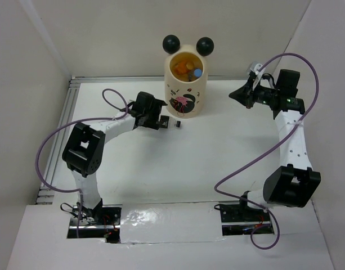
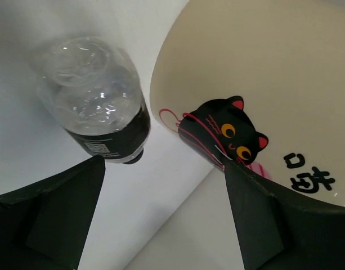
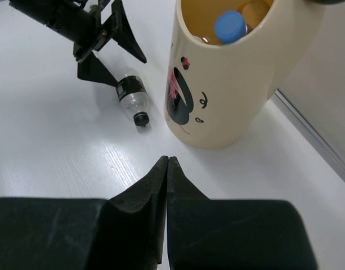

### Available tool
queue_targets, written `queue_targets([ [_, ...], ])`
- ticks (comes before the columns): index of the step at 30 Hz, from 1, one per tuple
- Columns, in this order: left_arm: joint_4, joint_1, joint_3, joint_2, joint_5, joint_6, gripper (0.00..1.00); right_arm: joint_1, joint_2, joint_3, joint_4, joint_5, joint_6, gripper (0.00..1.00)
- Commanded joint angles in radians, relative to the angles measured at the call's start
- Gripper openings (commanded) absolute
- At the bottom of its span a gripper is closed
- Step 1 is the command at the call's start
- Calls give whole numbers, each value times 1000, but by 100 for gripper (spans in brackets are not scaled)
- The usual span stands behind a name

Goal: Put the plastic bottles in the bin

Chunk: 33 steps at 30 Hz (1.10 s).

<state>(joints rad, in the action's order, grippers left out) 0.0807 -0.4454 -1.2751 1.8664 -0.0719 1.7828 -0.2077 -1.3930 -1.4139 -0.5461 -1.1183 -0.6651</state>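
A small clear bottle with a black label and black cap (image 1: 175, 123) lies on its side on the white table, just left of the foot of the bin (image 1: 186, 90). It also shows in the left wrist view (image 2: 99, 104) and the right wrist view (image 3: 131, 97). My left gripper (image 1: 164, 120) (image 2: 161, 225) (image 3: 130, 72) is open and empty, its fingertips just short of the bottle's base. Inside the cream bin (image 3: 228, 90) lie several bottles, one with a blue cap (image 3: 231, 25) and an orange one (image 3: 254, 11). My right gripper (image 1: 235, 94) (image 3: 167, 163) is shut and empty, held right of the bin.
The bin's two black ball ears (image 1: 171, 43) stick up from its rim. A metal rail (image 1: 71, 107) runs along the table's left and back edges. White walls close in the back and sides. Purple cables (image 1: 54, 140) loop off both arms.
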Motion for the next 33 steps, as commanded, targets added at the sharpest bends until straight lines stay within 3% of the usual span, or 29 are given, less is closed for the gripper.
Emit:
queue_targets([
  [1, 92, 2, -81, 66, 12, 30, 100, -25, 29, 9, -49, -63, -36, 6],
  [11, 289, 2, -138, 131, 37, -40, 100, -78, 29, 20, -25, -95, -18, 6],
  [20, 298, 2, -256, 217, 6, -40, 100, -78, 21, 21, -48, -115, -27, 6],
  [27, 96, -18, -109, 129, 7, -59, 100, -78, 42, 64, -48, -106, -36, 7],
  [33, 59, -18, -139, 166, 17, -49, 100, -78, 32, 75, -83, -115, -77, 9],
])
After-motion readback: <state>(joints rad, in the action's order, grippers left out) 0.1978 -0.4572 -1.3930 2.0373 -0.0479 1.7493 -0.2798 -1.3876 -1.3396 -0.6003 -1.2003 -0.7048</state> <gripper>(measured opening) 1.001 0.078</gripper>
